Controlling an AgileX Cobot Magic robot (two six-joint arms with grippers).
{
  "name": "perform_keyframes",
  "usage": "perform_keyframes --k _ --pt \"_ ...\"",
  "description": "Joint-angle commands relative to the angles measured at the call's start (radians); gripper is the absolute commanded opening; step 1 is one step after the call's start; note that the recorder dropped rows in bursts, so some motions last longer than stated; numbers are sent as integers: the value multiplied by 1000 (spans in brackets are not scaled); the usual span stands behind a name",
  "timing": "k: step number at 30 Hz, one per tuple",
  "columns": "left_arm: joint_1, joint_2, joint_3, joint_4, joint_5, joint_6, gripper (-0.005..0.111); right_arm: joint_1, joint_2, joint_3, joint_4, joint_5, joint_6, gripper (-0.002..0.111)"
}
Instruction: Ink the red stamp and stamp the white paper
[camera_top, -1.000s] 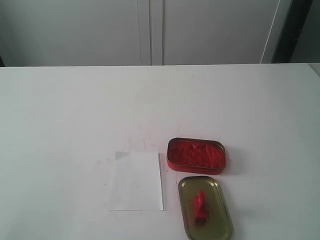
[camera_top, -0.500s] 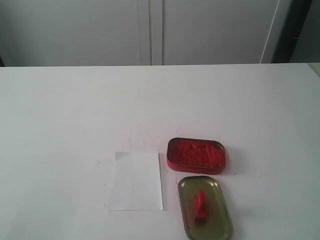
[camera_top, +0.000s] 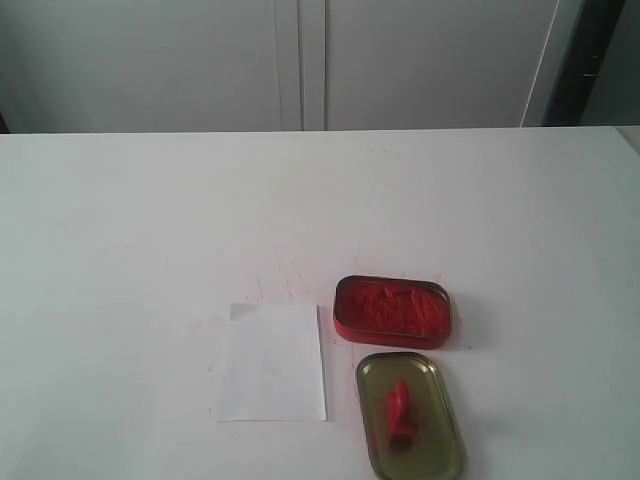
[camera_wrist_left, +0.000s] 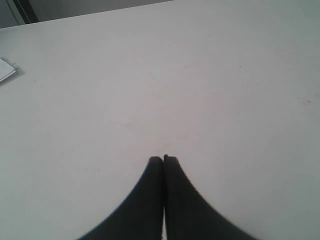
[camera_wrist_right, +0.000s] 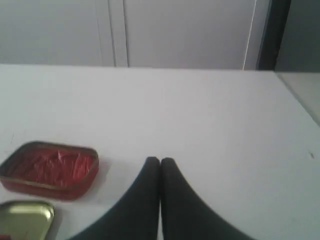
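The red stamp (camera_top: 400, 412) lies on its side inside the gold-coloured tin lid (camera_top: 435, 440), near the table's front edge. Just behind the lid stands the open red ink tin (camera_top: 391, 310), full of red ink paste. The white paper (camera_top: 271, 361) lies flat to the left of the tin. No arm shows in the exterior view. My left gripper (camera_wrist_left: 163, 159) is shut with nothing in it, over bare table. My right gripper (camera_wrist_right: 160, 161) is shut and empty too; the ink tin (camera_wrist_right: 50, 169) and a corner of the lid (camera_wrist_right: 25, 220) lie off to one side of it.
The white table (camera_top: 150, 220) runs back to grey cabinet doors (camera_top: 300, 60). Faint red ink marks (camera_top: 285, 275) speckle the table behind the paper. A small pale object (camera_wrist_left: 6, 69) sits at the edge of the left wrist view.
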Motion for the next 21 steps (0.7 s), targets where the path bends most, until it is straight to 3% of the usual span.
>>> perform_keyframes --k 1,7,21 --pt "4 -3 3 -1 0 3 0 -3 -4 5 -9 -215 -1 0" --pt "4 -3 3 -1 0 3 0 -3 -4 5 -9 -400 -1 0" --pt "4 -3 3 -1 0 3 0 -3 -4 5 -9 -413 -50 0"
